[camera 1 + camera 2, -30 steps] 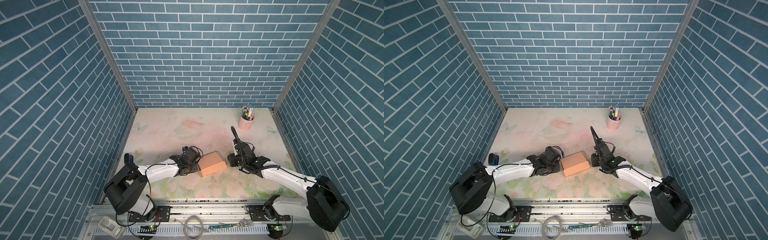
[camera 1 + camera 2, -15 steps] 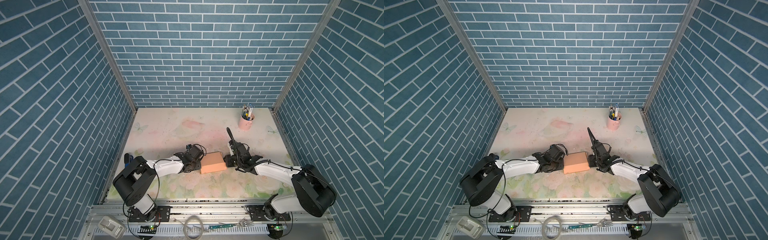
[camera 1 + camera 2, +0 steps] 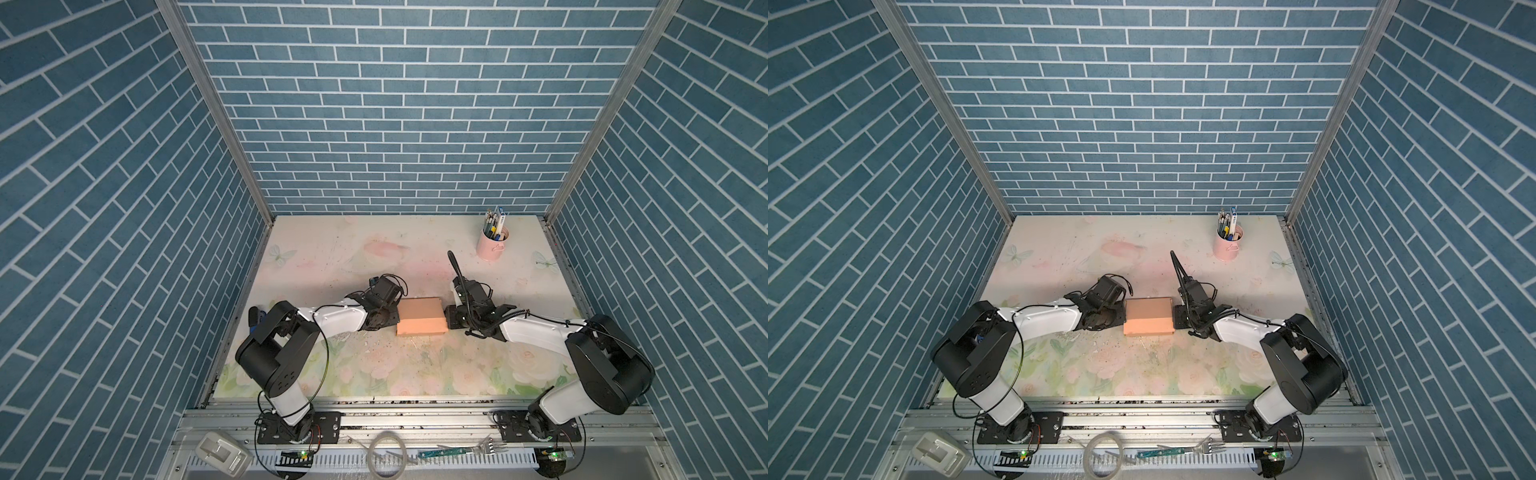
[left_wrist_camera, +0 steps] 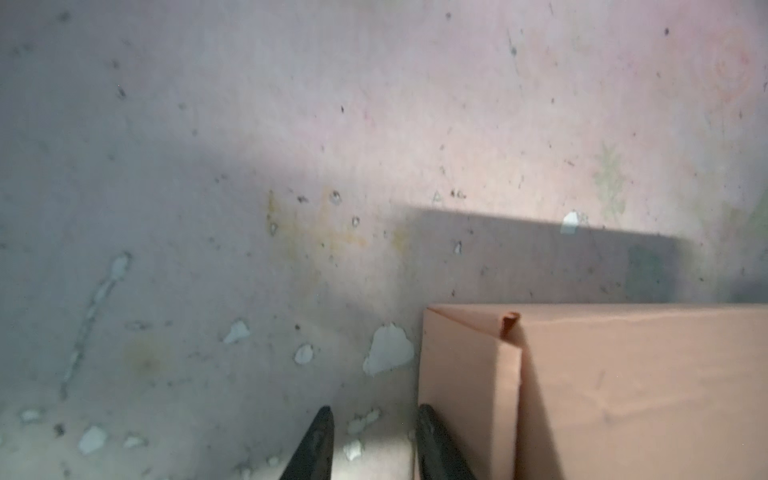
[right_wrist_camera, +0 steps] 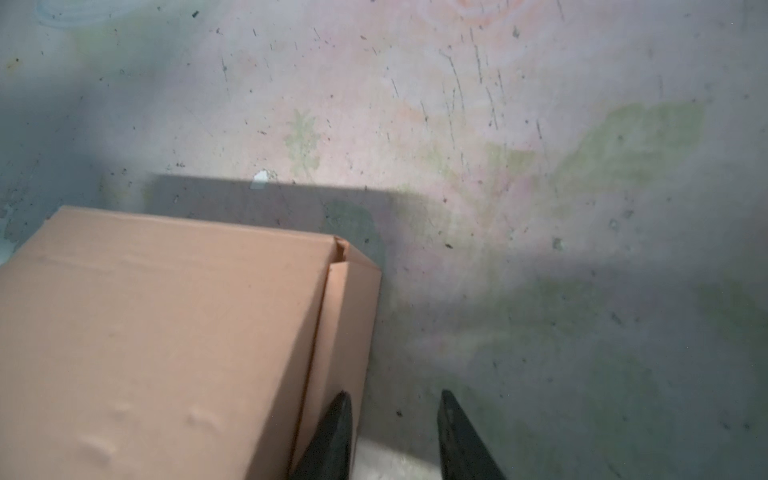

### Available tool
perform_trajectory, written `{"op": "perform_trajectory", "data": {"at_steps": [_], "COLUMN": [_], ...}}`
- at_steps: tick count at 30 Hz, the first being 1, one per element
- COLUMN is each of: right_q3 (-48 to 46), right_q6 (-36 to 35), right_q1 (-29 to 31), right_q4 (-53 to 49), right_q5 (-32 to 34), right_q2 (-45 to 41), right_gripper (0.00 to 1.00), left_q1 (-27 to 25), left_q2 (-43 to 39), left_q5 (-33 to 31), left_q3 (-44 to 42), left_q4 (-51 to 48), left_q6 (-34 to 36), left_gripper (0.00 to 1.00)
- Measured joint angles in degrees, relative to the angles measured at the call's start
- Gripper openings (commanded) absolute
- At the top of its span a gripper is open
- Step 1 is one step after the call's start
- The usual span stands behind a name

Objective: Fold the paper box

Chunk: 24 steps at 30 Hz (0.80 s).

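Turned square, the paper box (image 3: 420, 316) lies left-right.

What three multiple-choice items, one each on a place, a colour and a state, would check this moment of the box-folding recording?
1. Where does the paper box lie?
A) between the left gripper and the right gripper
B) against the far wall
C) on the front rail

2. What colour is the cup of pens?
A) blue
B) pink
C) green

3. How do the left gripper's jaws stand?
A) shut on a flap
B) apart, nothing between them
C) shut on a pen

Answers:
1. A: both top views show a gripper at each end of the box.
2. B: the cup's wall is pale pink.
3. B: the left wrist view shows bare surface between the fingers.
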Motion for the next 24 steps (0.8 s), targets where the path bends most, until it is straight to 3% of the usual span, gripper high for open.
{"op": "perform_trajectory", "data": {"at_steps": [15, 24], "right_q3": [13.0, 10.8], "right_q6": [-0.1, -0.1], "right_q1": [-2.2, -4.1], "right_q4": [2.2, 3.7], "right_q5": [1.6, 1.9], "right_q2": [11.8, 9.3], "right_gripper": [0.34, 0.36], "left_q1": [8.5, 9.7], "left_q2": [8.8, 7.4], "left_q5": [2.3, 3.8], "left_q3": [10.1, 8.8], "left_q4": [-0.4, -0.4], "left_q6": [5.4, 6.9], "left_gripper": [0.40, 0.44]}}
